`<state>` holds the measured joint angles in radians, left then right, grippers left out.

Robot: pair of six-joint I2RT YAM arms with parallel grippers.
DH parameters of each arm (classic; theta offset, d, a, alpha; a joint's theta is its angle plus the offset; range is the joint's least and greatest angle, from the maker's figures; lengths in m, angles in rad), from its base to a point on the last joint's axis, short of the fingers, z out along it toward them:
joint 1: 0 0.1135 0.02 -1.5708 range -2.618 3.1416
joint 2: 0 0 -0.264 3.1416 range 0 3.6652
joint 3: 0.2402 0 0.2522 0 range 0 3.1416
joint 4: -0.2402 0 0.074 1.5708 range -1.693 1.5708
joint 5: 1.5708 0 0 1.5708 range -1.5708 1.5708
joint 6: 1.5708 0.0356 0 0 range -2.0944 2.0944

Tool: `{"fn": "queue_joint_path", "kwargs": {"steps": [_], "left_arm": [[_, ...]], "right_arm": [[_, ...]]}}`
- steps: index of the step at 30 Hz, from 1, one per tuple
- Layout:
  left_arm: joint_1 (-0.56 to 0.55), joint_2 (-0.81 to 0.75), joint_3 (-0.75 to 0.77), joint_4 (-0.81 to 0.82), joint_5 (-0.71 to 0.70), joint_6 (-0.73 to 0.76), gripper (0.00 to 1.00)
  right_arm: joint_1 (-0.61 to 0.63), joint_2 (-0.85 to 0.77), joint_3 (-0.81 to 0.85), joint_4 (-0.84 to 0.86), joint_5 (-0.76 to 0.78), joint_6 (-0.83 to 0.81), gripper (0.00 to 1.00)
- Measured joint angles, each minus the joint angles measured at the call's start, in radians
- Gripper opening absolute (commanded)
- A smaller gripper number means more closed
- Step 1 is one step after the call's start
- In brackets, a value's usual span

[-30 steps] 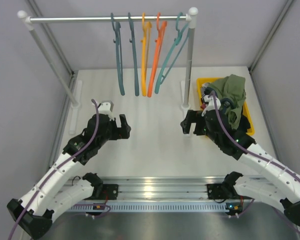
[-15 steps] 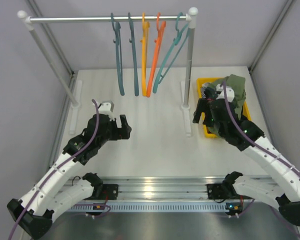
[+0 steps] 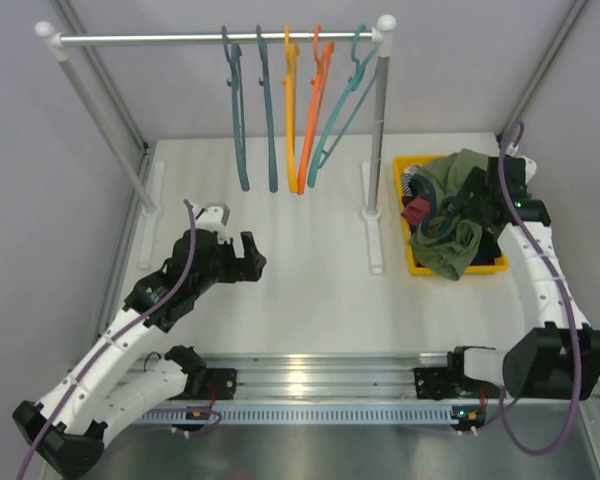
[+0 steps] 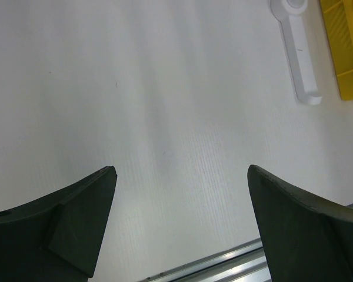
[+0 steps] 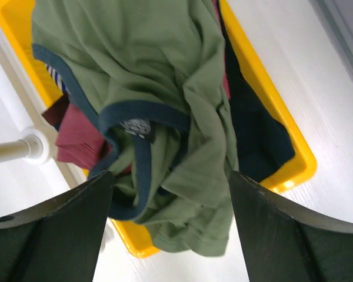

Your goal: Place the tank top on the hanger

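right gripper [image 5: 170, 176] is swinging out from mid-table over the yellow bin [image 5: 269, 100] | jaws gaping wide, holding nothing | tank top [image 5: 159, 64] is lying heaped in the bin, grab likely next | left gripper [image 4: 182, 170] is idling, spread and empty

Left arm [image 3: 130, 320]: runs from its base at bottom left, forearm angled up and to the right, wrist at mid-left of the top view. Left gripper [image 3: 254, 256] points right and slightly forward. In the wrist view the left fingers [image 4: 76, 223] are spread wide and aimed downward.

Right arm [image 3: 545, 270]: rises almost straight along the right side from its base, bends at the top, wrist turned left. Right gripper [image 3: 477, 203] points left and down. In the wrist view the right fingers [image 5: 53, 235] are spread wide.
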<state>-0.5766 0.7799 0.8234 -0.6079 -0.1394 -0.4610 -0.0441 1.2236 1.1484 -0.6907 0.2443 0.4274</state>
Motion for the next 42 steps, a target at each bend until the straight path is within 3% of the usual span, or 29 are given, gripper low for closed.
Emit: {"fn": "queue_joint_path", "kwargs": {"steps": [7, 17, 20, 21, 24, 26, 33, 42], "left_arm": [[0.0, -0.02, 0.0, 0.0, 0.004, 0.0, 0.98], [0.0, -0.011, -0.004, 0.0, 0.005, 0.0, 0.98], [0.0, -0.005, -0.005, 0.0, 0.005, 0.0, 0.98], [0.0, -0.002, -0.005, 0.0, 0.005, 0.0, 0.98], [0.0, 0.006, -0.005, -0.001, 0.005, 0.0, 0.98], [0.0, 0.008, -0.005, -0.002, 0.005, 0.0, 0.98], [0.0, 0.006, -0.005, -0.002, 0.011, 0.0, 0.98], [0.0, -0.045, -0.005, -0.005, 0.047, 0.009, 0.98]], "right_arm": [[0.005, 0.172, 0.172, 0.031, -0.044, -0.024, 0.76], [0.034, 0.346, 0.219, 0.064, -0.044, -0.036, 0.73], [0.053, 0.385, 0.199, 0.078, -0.043, -0.043, 0.58], [0.057, 0.389, 0.191, 0.079, -0.043, -0.042, 0.38], [0.063, 0.39, 0.168, 0.076, -0.038, -0.049, 0.07], [0.064, 0.385, 0.168, 0.075, -0.032, -0.051, 0.0], [0.094, 0.238, 0.237, -0.017, -0.031, -0.061, 0.0], [0.154, 0.049, 0.628, -0.14, -0.124, -0.066, 0.0]]}}
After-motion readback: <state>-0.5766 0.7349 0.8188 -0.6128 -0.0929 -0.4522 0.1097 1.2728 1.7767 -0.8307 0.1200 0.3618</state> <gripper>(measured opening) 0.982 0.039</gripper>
